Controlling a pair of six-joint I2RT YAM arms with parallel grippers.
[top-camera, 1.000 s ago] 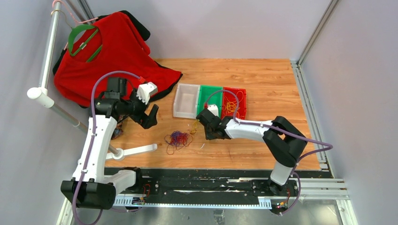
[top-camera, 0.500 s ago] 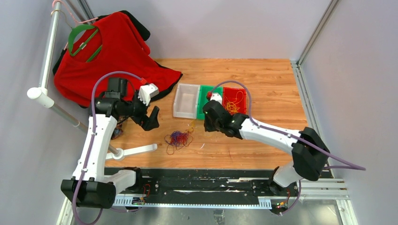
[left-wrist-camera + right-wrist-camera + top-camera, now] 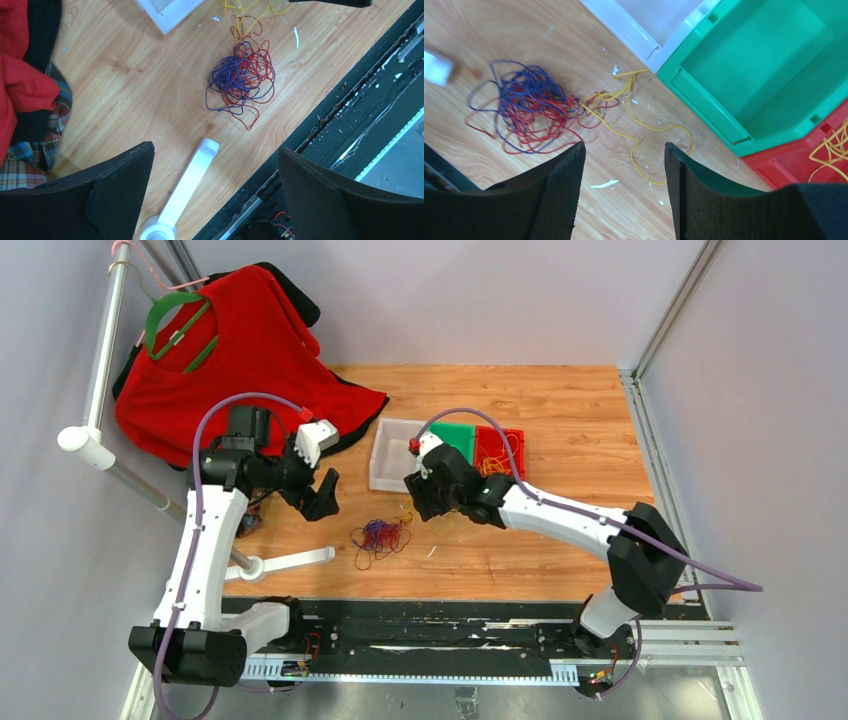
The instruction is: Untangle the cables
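A tangle of red and dark blue-purple cables (image 3: 380,537) (image 3: 241,75) (image 3: 526,112) lies on the wooden table. One yellow cable (image 3: 639,135) (image 3: 408,508) trails from it towards the bins. More yellow cables (image 3: 492,462) lie in the red bin. My right gripper (image 3: 425,502) (image 3: 624,145) hovers open over the loose yellow cable, with nothing between its fingers. My left gripper (image 3: 320,490) (image 3: 215,147) hangs wide open and empty, left of the tangle and above the table.
A clear bin (image 3: 397,455), a green bin (image 3: 455,432) and a red bin (image 3: 512,440) stand in a row behind the cables. A red shirt (image 3: 250,350) hangs on a rack at the left; the rack's white foot (image 3: 290,560) (image 3: 187,185) lies near the front edge.
My right arm rose and moved slightly left over the yellow cable, and its jaws went from shut to open. The left arm has not moved.
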